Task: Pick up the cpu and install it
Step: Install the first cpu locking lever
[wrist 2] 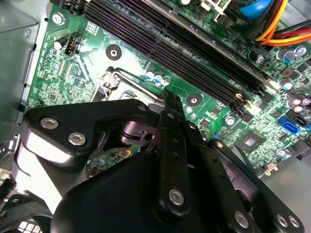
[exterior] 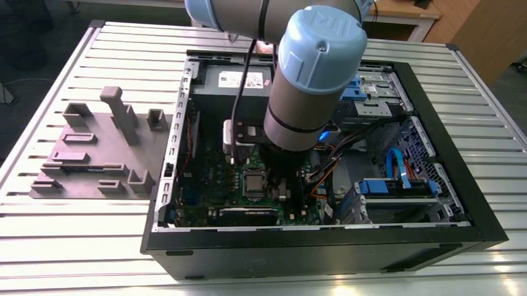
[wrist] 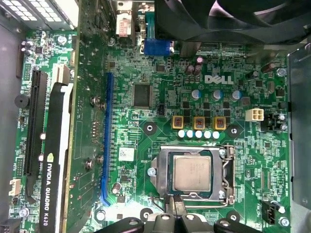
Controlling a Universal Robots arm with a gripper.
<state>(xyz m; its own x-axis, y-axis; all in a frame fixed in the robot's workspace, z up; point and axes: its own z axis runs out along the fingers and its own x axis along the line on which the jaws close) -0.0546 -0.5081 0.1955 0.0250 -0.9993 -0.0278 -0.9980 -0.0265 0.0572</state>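
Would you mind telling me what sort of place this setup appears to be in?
Probably a robotics lab or test workshop for computer assembly: an open computer case sits on a slatted metal table, a robot arm reaches into it, and a grey parts fixture lies beside it.

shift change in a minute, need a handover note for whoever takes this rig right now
The gripper is low inside the computer case, with its tip at the edge of the socket. It carries nothing that I can see.
The cpu lies flat in that socket on the motherboard, apart from the gripper.
Done: the cpu is picked and set in place.
Left: I cannot tell whether the socket's frame is latched.
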